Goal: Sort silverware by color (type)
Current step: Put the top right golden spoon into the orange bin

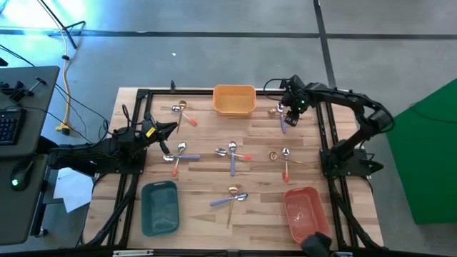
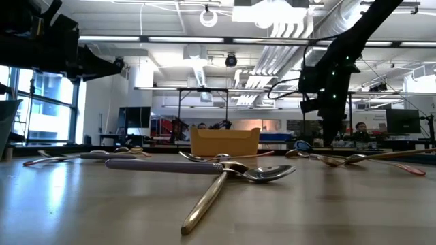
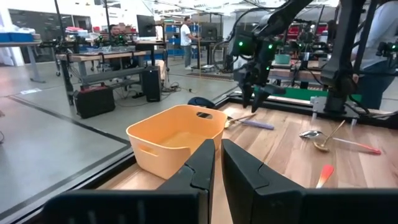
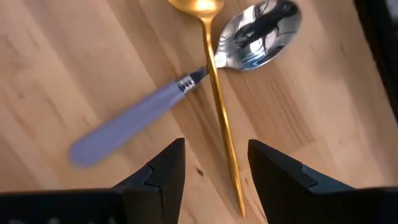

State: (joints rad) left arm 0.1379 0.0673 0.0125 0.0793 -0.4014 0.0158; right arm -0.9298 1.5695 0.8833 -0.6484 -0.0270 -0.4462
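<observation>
A: Spoons first: where's my pair?

B: Upper right of the overhead frame, beside the rectangular orange plastic tray (image 1: 234, 100). Slim all-gold spoon (image 4: 219, 106) lies across the lavender-handled silver spoon (image 4: 186, 87), so I judge it goes first.

A: Right gripper (image 4: 214, 165)?

B: Pointing down over them, fingers parted, holding nothing.

A: Left gripper (image 3: 217, 163)?

B: Middle left, level, nearly closed, empty.

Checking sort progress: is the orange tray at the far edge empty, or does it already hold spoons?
Empty. The orange tray shows only bare bottom in the high view, and the left wrist view looks into it and finds nothing; all spoons lie on the table.
</observation>
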